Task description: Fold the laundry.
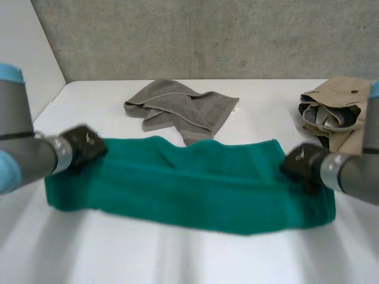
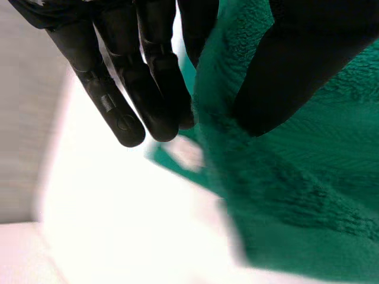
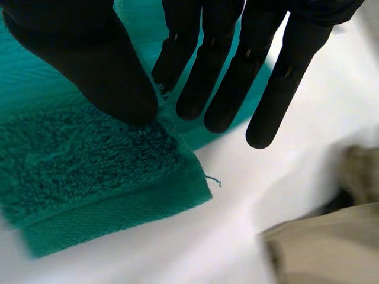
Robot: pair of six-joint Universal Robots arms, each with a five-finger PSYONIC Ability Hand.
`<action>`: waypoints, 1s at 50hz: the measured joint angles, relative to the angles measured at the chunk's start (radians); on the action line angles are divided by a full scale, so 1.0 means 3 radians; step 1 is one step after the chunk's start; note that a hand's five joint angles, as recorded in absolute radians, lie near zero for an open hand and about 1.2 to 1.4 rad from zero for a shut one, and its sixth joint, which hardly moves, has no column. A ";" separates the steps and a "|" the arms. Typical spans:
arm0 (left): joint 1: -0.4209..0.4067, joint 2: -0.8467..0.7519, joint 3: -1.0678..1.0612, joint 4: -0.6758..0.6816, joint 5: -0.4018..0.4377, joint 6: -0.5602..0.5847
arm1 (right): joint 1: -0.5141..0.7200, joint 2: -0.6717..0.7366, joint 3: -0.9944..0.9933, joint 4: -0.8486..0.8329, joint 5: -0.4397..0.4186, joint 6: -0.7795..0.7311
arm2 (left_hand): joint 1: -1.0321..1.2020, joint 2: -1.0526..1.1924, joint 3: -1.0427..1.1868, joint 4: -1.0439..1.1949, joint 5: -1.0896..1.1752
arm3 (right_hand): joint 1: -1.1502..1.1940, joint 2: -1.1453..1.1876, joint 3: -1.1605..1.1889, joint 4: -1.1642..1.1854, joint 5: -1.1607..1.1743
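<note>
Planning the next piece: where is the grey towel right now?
In the head view the grey towel lies crumpled at the far middle of the table, just behind the green towel; the beige garment is off to its right.

The white table carries a green towel spread lengthwise across its near part, a crumpled grey towel just behind it, and a bunched beige garment at the far right.

The long green terry-cloth towel is fuzzy, looped and matt, its hem band flat-woven; the white bench is smooth, faintly glossy.
</note>
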 measured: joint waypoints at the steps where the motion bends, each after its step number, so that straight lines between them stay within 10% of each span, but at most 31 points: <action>1: -0.0020 -0.0083 0.0203 0.0083 -0.0010 -0.0036 | 0.0017 0.0060 -0.0117 -0.0088 0.0023 0.0072 | 0.0000 0.0000 0.0000 0.0001 0.0000 | 0.0000 -0.0001 0.0000 0.0000 0.0001; 11: -0.0094 -0.0269 0.1842 0.1261 -0.0161 -0.1008 | 0.0192 0.0360 -0.1711 -0.1366 0.0306 0.1180 | 0.0000 0.0000 0.0000 0.0011 0.0000 | 0.0000 -0.0001 0.0009 0.0001 0.0001; 22: 0.0032 0.0066 0.1685 0.2470 -0.0497 -0.2257 | 0.0240 -0.0028 -0.1609 -0.2724 0.0352 0.2125 | 0.0000 0.0001 0.0000 0.0011 0.0000 | 0.0000 -0.0001 0.0009 0.0001 0.0000; 40: 0.0224 -0.0101 0.0108 0.2593 0.0172 -0.2164 | 0.0253 0.0119 -0.0481 -0.2229 0.0076 0.1680 | 0.0000 0.0003 0.0004 0.0012 0.0000 | 0.0000 -0.0001 0.0009 0.0002 0.0001; 50: 0.0358 0.0166 -0.1114 0.2366 0.0673 -0.1476 | 0.0056 0.0007 0.0295 -0.1316 -0.0074 0.0959 | 0.0000 0.0003 0.0004 0.0012 0.0000 | 0.0000 -0.0001 0.0009 0.0002 0.0001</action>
